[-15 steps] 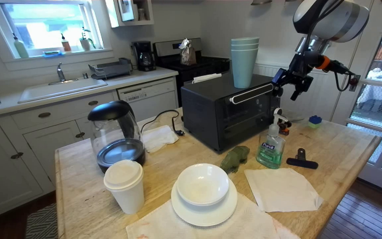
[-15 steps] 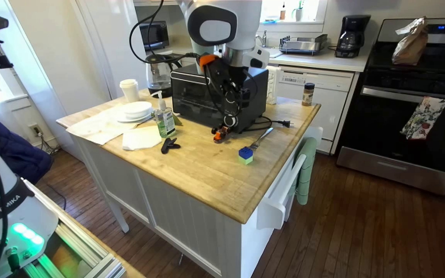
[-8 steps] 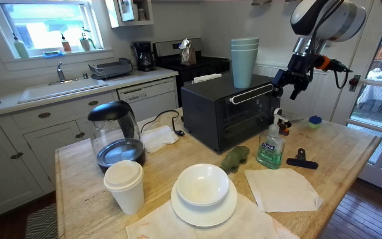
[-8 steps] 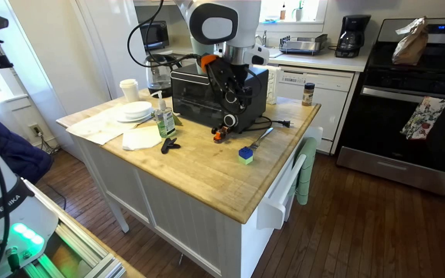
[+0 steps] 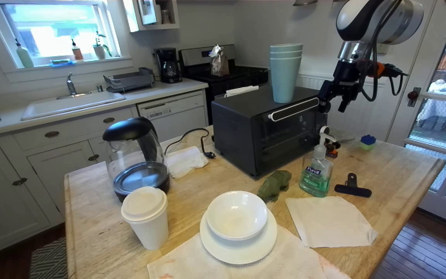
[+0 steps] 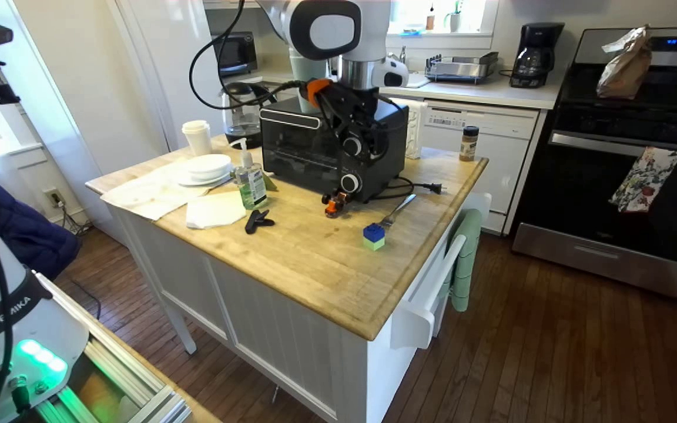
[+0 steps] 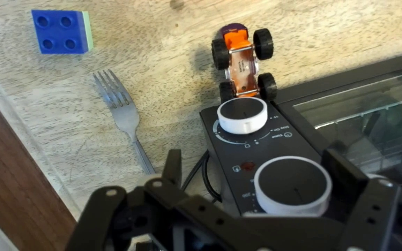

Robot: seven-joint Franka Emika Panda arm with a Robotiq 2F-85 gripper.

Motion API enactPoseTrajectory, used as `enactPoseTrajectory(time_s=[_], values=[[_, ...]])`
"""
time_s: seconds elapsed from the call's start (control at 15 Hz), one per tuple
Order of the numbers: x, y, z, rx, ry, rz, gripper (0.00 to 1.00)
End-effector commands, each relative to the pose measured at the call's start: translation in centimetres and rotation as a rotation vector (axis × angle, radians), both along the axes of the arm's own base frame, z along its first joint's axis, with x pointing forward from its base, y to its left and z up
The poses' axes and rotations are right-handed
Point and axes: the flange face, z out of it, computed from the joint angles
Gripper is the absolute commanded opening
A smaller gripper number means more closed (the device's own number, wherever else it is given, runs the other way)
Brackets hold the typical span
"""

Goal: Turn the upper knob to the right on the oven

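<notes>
The oven is a black toaster oven (image 5: 242, 102) on the wooden table, and it also shows in an exterior view (image 6: 300, 144). Its upper knob (image 7: 293, 183) is round, with a white rim and black face. The upper knob also shows in an exterior view (image 6: 351, 146). The lower knob (image 7: 243, 115), beside the timer markings, also shows there (image 6: 350, 183). My gripper (image 7: 253, 157) is open in front of the panel. One finger is close beside the upper knob's right side in the wrist view; the other is well to its left. Contact cannot be told.
Stacked blue cups (image 5: 285, 77) stand on the oven. An orange toy car (image 7: 241, 66) lies against the panel's bottom end. A fork (image 7: 126, 111) and a blue block (image 7: 61, 33) lie nearby. A sanitizer bottle (image 5: 316, 176) stands before the oven door. A power cord (image 6: 400, 187) lies beside the oven.
The wrist has tilted more upright and shifted a little left in an exterior view, with the fingers slightly higher. The knobs show more clearly past the gripper. The fingers stay apart.
</notes>
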Motion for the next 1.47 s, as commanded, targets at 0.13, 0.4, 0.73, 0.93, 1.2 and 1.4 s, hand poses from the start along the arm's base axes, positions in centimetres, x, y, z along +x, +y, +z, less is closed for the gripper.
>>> enactPoseTrajectory(time_s=[0.13, 0.4, 0.73, 0.93, 1.2, 1.4], values=[[-0.2, -1.3, 1.5, -0.096, 0.028, 0.021, 1.00], [-0.1, -1.1, 2.7, -0.118, 0.008, 0.044, 1.00], [-0.5, -1.7, 4.1, -0.149, 0.003, 0.048, 1.00], [-1.0, -2.6, 5.3, -0.169, -0.008, 0.044, 1.00], [-1.6, -3.5, 6.1, -0.180, -0.011, 0.038, 1.00], [-1.9, -3.2, 7.0, -0.165, -0.030, 0.050, 1.00]])
